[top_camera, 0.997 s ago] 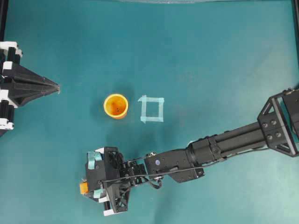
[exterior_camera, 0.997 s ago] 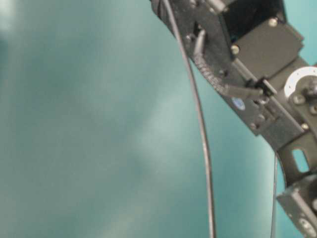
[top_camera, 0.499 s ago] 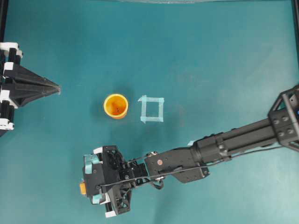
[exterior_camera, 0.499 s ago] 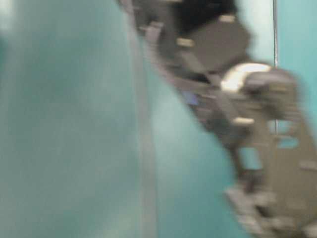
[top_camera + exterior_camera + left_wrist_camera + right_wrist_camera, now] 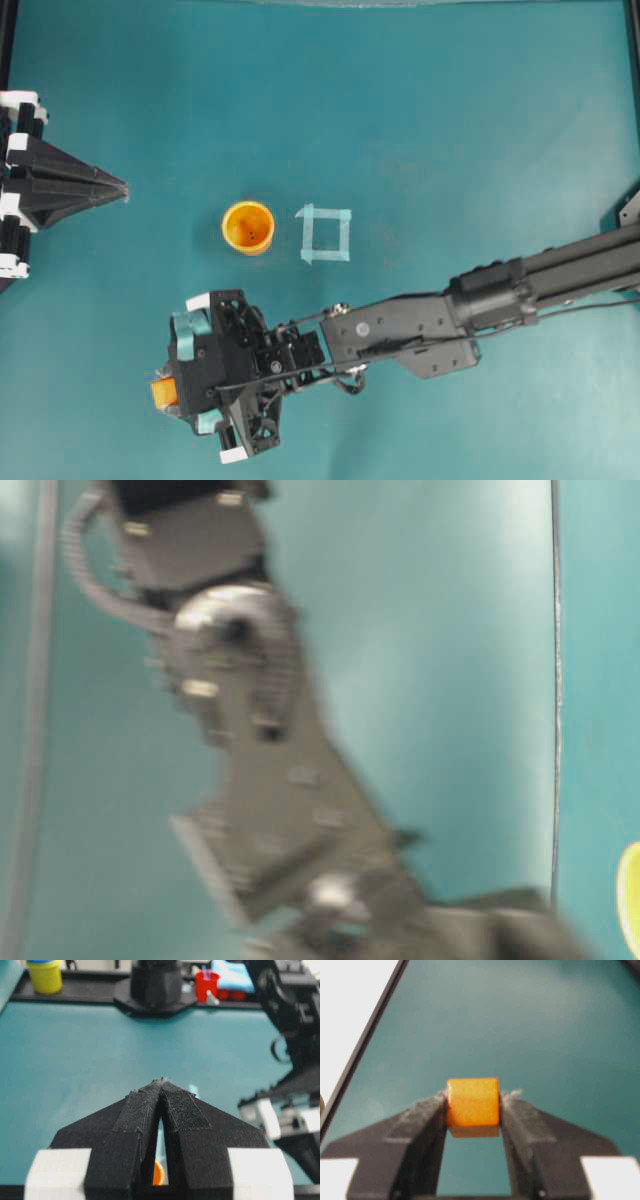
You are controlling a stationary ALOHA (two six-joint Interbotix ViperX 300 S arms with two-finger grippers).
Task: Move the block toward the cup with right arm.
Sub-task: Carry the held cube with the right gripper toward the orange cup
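Right gripper: the block is pinched between its jaws.
Left gripper: jaws are shut, nothing held.
Risk: the cup could be knocked over if the block is swung in too low.

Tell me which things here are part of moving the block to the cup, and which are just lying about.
Part of the job:
block
cup
right gripper, shut on the block

Just lying about:
tape square
left gripper, shut and idle
yellow jar
red cup
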